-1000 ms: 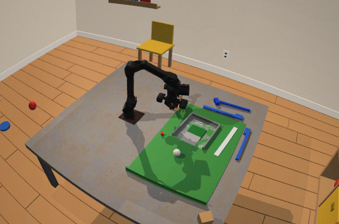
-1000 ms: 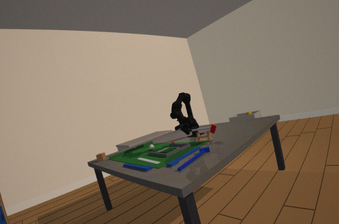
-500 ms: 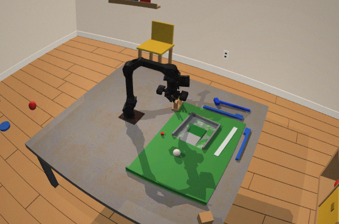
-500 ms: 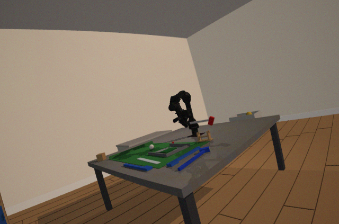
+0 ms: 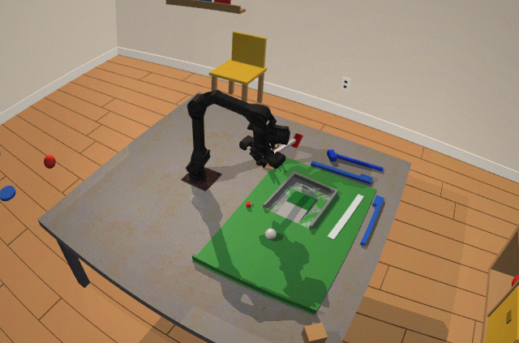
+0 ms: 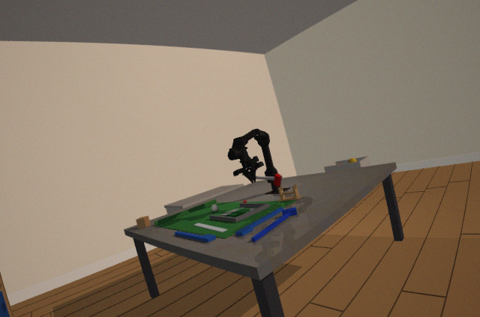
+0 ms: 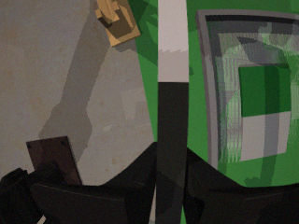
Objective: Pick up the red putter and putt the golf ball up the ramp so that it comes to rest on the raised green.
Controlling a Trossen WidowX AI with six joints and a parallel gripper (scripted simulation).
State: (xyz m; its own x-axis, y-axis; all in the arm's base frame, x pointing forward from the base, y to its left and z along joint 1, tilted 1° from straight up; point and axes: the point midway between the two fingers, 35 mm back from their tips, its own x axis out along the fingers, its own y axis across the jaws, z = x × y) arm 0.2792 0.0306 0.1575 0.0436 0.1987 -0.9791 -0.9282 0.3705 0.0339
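My gripper (image 7: 166, 147) is shut on the dark grip of the red putter (image 5: 297, 139) (image 6: 277, 180) (image 7: 173, 65). The putter is held above the table, clear of its wooden stand (image 6: 289, 194) (image 7: 126, 29), with its white shaft sloping and the red head out at the far end. The white golf ball (image 5: 270, 233) (image 6: 214, 207) sits on the green mat (image 5: 251, 242) (image 6: 178, 225), away from the putter. The raised green (image 5: 298, 199) (image 7: 263, 91) is a darker patch inside a grey wall (image 5: 324, 210) (image 7: 210, 93), with a pale ramp (image 7: 264, 135) on its near side.
A small red cube (image 5: 248, 204) (image 6: 244, 201) lies at the mat's left edge. A white strip (image 5: 345, 216) (image 6: 210, 227) lies on the mat. A blue club (image 5: 358, 161) (image 6: 273, 225) and blue bars (image 5: 340, 172) (image 5: 371, 221) lie beside it. A wooden block (image 5: 315, 332) (image 6: 143, 222) stands near a table corner.
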